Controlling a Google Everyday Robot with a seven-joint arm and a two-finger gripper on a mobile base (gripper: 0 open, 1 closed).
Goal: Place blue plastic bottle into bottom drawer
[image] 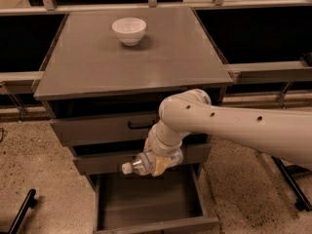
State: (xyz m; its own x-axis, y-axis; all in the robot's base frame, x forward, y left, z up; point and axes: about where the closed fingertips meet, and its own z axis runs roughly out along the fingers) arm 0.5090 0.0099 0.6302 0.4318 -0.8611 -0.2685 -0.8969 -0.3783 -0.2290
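Your gripper (160,163): clamped on blue plastic bottle (139,165), held in front of middle drawer (97,163), above bottom drawer (146,201).

Bottle: lying horizontal, white cap toward picture's left, clear body, pale label mostly hidden by gripper.

Progress: pick done, bottom drawer stands pulled open, bottle not yet inside. Left for you, by my reading: lower into drawer, release, withdraw arm.

White bowl (129,30) on cabinet top (97,67), well apart; ignore.

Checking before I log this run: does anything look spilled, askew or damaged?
Nothing stands out. The gripper holds the blue plastic bottle sideways, cap on, above the open bottom drawer, and no spill shows. The white bowl sits upright on the cabinet top.
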